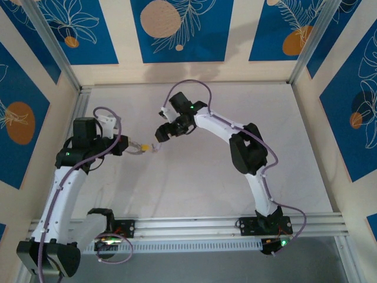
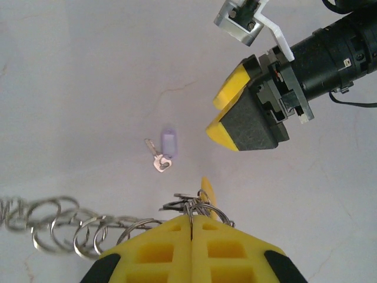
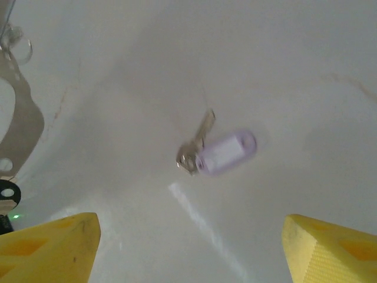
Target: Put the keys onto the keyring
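A tiny silvery key with a pale lilac tag lies flat on the white table, also seen as the key in the left wrist view. My right gripper hovers above it, open, with nothing between its yellow fingers; from the left wrist it is the right gripper, just right of the key. My left gripper is shut on the thin grey keyring, which carries a yellow tag. In the top view the left gripper holds the tag out toward the right gripper.
A chain of linked silvery rings trails left from the held keyring over the white table. An aluminium rail runs along the near edge, and patterned blue walls close in the back and sides.
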Controlling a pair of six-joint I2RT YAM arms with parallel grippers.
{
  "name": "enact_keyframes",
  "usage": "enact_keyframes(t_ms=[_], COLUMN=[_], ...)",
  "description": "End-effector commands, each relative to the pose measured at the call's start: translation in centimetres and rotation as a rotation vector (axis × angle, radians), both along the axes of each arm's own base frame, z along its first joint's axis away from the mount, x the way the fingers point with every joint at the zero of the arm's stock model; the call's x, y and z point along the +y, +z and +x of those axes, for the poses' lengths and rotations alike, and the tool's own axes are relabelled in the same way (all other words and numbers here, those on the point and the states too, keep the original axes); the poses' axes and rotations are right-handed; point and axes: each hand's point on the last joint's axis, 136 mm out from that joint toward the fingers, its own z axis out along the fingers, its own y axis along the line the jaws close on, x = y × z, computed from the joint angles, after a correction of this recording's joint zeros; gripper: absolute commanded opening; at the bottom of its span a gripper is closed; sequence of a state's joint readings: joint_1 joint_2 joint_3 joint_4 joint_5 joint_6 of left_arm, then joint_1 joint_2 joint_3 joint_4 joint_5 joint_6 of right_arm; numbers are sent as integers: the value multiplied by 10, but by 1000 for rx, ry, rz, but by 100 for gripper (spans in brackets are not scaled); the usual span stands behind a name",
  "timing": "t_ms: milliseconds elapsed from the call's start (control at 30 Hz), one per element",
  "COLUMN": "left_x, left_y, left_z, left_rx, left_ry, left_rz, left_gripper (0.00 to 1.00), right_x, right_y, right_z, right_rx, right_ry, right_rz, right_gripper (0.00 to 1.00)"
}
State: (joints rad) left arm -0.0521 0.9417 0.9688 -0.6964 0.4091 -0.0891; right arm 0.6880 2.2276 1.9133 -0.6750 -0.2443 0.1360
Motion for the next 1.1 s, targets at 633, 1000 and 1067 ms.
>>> enact_keyframes(t_ms=[633,1000,1067], left_x=[40,45,46], left_y=[-3,1,2], left_z=[7,10,10], left_rx=[-38,-52,-53], left_ry=[182,201,203], left_rz=[-8,-12,-9], left_gripper=[0,0,0], right_x=[46,43,43], right_y=[-67,-92,-96], right_z=[-24,-19,-23], right_rx=[-122,-195,-192], right_ry=[271,302,318], right_rz=[-202,-323,-330], right_gripper=[59,57,53])
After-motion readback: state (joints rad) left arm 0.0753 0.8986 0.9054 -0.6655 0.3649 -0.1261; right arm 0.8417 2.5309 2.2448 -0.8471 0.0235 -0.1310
